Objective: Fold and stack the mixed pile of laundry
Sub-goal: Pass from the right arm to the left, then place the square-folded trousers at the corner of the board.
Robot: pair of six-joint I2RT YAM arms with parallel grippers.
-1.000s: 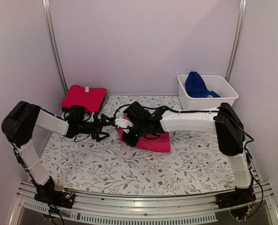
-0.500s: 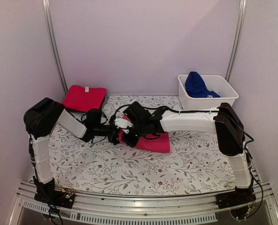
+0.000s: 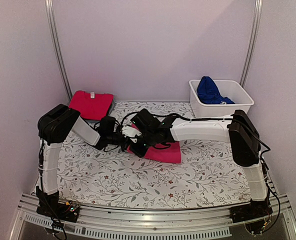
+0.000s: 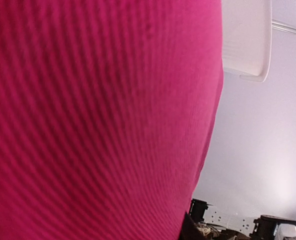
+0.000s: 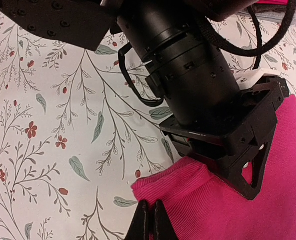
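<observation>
Magenta garment [image 3: 163, 151] lies folded flat, mid floral cloth [image 3: 138, 182]. Both arms meet at its L edge.

R hand [image 5: 149, 220]: tips pressed together, no gap, right at a corner of the garment. Can't tell if fabric is pinched btwn them.

L hand [image 3: 121, 142]: low, pointing R, front end against the garment's L edge. In R wrist view its black body overlaps the pink hem. L wrist view is filled w/ ribbed magenta fabric and shows no fingers, so can't tell how wide it stands or whether it grips.

Red tee [image 3: 90, 104] folded at back-L corner, well apart from the magenta one. Royal blue garment [image 3: 208, 90] bunched in white tub [image 3: 238, 106], back-R.
</observation>
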